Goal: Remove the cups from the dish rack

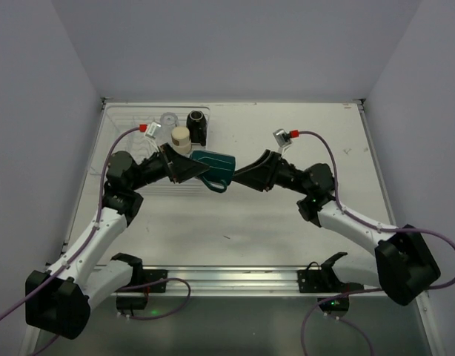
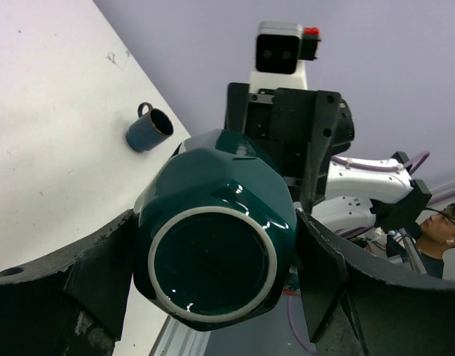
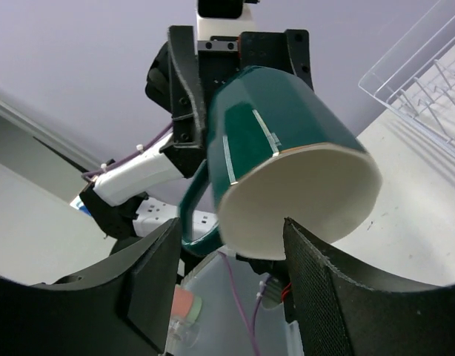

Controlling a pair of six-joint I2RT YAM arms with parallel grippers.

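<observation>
Aloft over the desk (image 1: 287, 222), the glossy teal mug (image 3: 287, 126) sits pinched near its base in the left hand (image 2: 213, 267), rim just ahead of the spread right hand (image 3: 229, 245); it looks rigid, slick, breakable, so grip across the wall.

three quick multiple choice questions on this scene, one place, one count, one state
1. Where is the teal mug? A in the air between the two arms; B behind the left arm's base; C at the far right corner.
2. How many cups sit in the dish rack? A one; B three; C five.
3. The right end effector is: A open; B shut on the mug; C shut on nothing.
Answers: 1 A, the left end effector grips it aloft. 2 B, clear cup, black mug, cream cup. 3 A, its fingers stand apart beside the mug's rim.
</observation>
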